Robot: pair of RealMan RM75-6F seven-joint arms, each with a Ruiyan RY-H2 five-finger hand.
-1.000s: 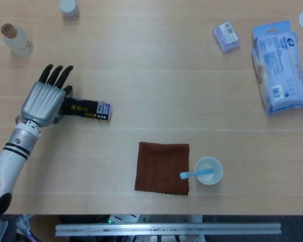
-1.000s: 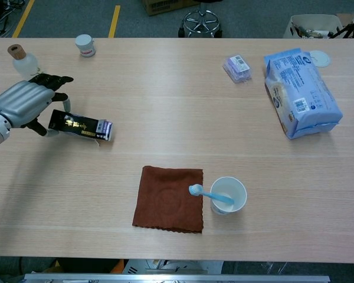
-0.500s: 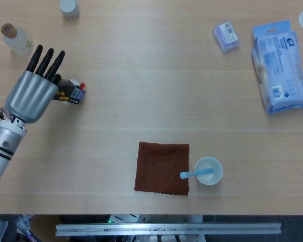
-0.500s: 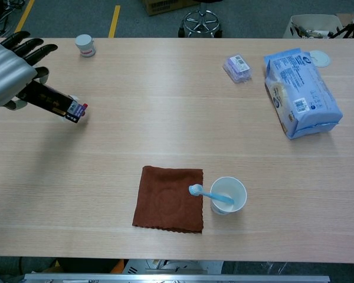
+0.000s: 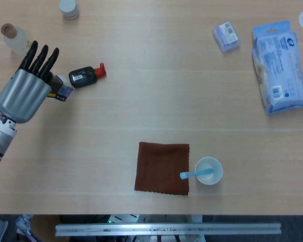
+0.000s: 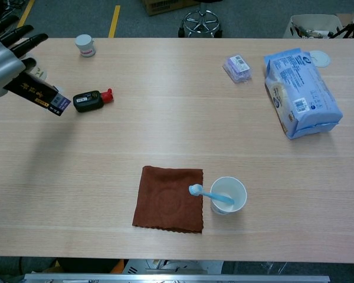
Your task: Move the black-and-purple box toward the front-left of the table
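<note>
Left hand [image 5: 21, 93] sits at the far left of the frame, close to the table [image 5: 141, 101] left edge; in the chest view the hand [image 6: 3, 53] is partly cut by the frame border. It grips the black-and-purple box [image 6: 38, 94], which is lifted clear of the table and tilted, purple end lowest and pointing right. Head view shows only the box's purple end [image 5: 62, 91] poking out from under the palm, fingers [image 5: 39, 58] straight and pointing to the top of the frame. Just right of the box end, not clearly touching: small black bottle with red cap [image 5: 86, 76], lying on its side, cap to the right. Above the hand near the upper left corner: clear bottle with brown cap [image 5: 12, 38], mostly hidden by the fingers in the chest view; white jar [image 5: 68, 8] at the top edge. Open room: wide bare strip of table below the hand down to the bottom edge, and across the middle of the frame. Lower centre: brown cloth [image 5: 162, 168], flat; white cup [image 5: 208, 170] just beside its right edge with a blue toothbrush [image 5: 194, 174] in it, brush head hanging over the cloth side. Upper right, well apart: small purple packet [image 5: 225, 36] and blue wipes pack [image 5: 280, 65], white disc [image 6: 320, 58] at the corner. Right hand not visible in either view.
</note>
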